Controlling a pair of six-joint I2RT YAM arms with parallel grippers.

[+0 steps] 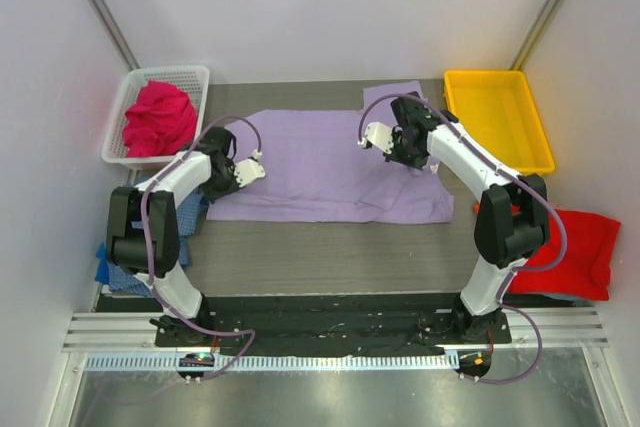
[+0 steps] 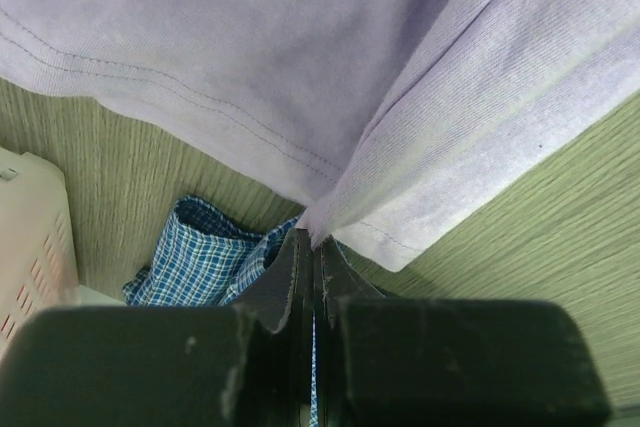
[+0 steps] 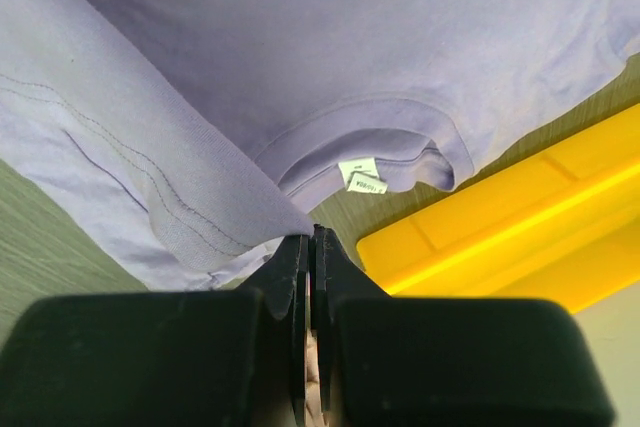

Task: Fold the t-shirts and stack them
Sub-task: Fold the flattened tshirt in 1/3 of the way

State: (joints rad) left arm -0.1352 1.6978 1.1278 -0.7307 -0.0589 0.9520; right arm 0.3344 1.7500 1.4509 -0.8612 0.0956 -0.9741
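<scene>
The lavender t-shirt lies spread on the table's middle, its collar and label toward the right. My left gripper is shut on its left edge, and the pinched cloth rises from the jaw tips. My right gripper is shut on a fold of the same shirt near the collar. The magenta-pink t-shirt lies bunched in the basket. The red t-shirt lies at the right edge. The blue checked t-shirt lies crumpled under my left arm and shows in the left wrist view.
A white mesh basket stands at the back left, and its corner shows in the left wrist view. A yellow plastic tray stands at the back right, close to my right gripper in the right wrist view. White walls close in the sides.
</scene>
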